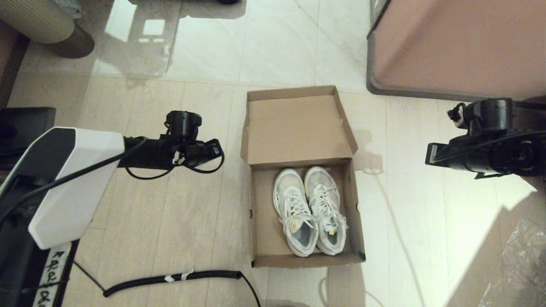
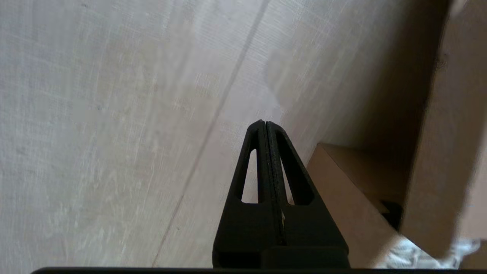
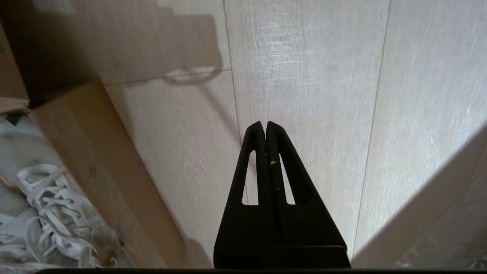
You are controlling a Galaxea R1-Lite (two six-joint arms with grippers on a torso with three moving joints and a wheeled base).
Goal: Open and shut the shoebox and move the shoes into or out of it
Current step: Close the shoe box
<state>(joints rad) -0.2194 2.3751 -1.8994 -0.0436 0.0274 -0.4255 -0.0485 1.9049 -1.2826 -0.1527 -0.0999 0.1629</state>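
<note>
The brown cardboard shoebox (image 1: pixel 264 221) stands on the floor in the middle of the head view, its flap lid (image 1: pixel 298 128) folded back away from me. Both white sneakers (image 1: pixel 309 209) lie side by side in the box, toes toward the lid. Left of the box, near the hinge corner, my left gripper (image 1: pixel 214 152) hovers shut and empty. My right gripper (image 1: pixel 431 158) hangs to the box's right, also shut and empty. The left wrist view shows the shut gripper (image 2: pixel 265 122) over bare floor beside the box wall (image 2: pixel 354 198). The right wrist view shows the shut gripper (image 3: pixel 265 123), the box wall (image 3: pixel 106 171) and the laces (image 3: pixel 49 198).
A large pinkish-brown cabinet (image 1: pixel 460 42) with a grey rim stands at the back right. A black corrugated cable (image 1: pixel 170 279) lies on the floor near the box's front left corner. A ribbed beige object (image 1: pixel 38 21) sits at the far left, crinkled plastic (image 1: pixel 520 264) at the front right.
</note>
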